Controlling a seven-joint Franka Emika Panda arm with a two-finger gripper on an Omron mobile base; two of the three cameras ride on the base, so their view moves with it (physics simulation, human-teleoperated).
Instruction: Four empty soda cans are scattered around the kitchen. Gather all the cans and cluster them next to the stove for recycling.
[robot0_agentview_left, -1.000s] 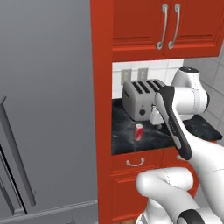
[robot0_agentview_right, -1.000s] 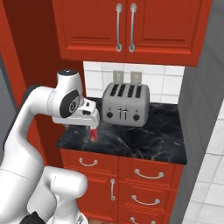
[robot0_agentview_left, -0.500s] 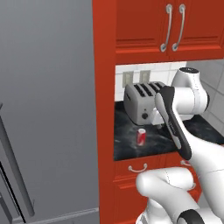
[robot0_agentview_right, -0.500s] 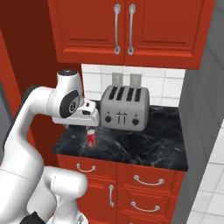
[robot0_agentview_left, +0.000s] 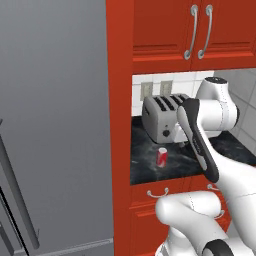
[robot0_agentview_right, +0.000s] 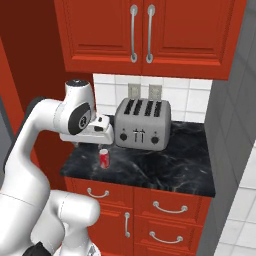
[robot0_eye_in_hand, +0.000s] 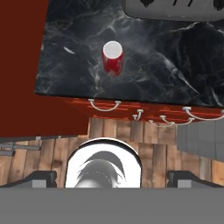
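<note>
Base rolled forward; red can (robot0_eye_in_hand: 112, 58) near counter edge (robot0_eye_in_hand: 109, 98)

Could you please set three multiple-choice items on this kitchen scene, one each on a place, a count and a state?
1. Where does the red soda can stand?
A. on the black countertop in front of the toaster
B. on the floor
C. on top of the toaster

2. How many slots does the toaster's top show?
A. two
B. four
C. six

3. How is the tool?
A. shut on the can
B. shut and empty
C. open, holding nothing

Answers:
1. A: both base views show it upright on the counter near the toaster's front left corner.
2. B: four dark slots lie side by side.
3. C: the hand view has its fingertips wide apart, the can well away.
</note>
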